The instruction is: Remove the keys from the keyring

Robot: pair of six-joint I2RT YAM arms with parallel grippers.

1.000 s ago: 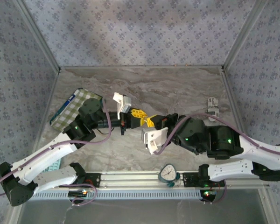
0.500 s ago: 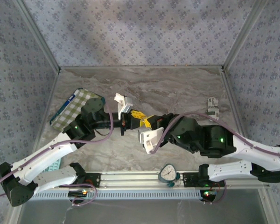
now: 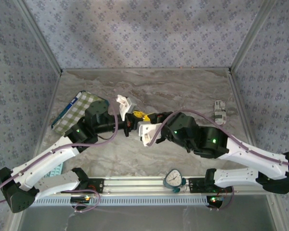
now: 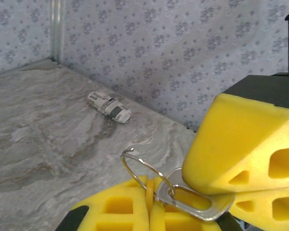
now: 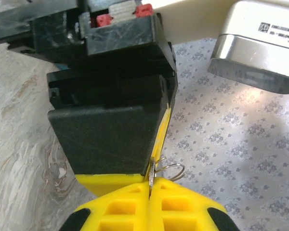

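Above the table's middle, my left gripper [image 3: 136, 117] and right gripper [image 3: 148, 117] meet tip to tip. In the left wrist view, my left gripper [image 4: 151, 195] is shut on the base of the thin wire keyring [image 4: 135, 163], with a thin yellow-orange edge [image 4: 149, 191] pinched between its pads. A flat silvery key [image 4: 197, 203] with a slot hangs on the ring, and the right fingers [image 4: 241, 139] clamp it. In the right wrist view, my right gripper [image 5: 151, 190] is shut on the key's edge [image 5: 151, 178]. The ring [image 5: 172, 169] loops out beside it, under the left finger's black back [image 5: 111, 125].
A small white-and-black wrapped item [image 3: 219, 111] [image 4: 109, 106] lies at the right of the marble table. A checked cloth case [image 3: 77, 113] sits at the left. A round timer [image 3: 174, 178] stands on the front rail. Patterned walls close three sides.
The right arm has swung left and pushed in toward the left gripper. The meeting point of the two grippers has shifted left and slightly away from the bases.
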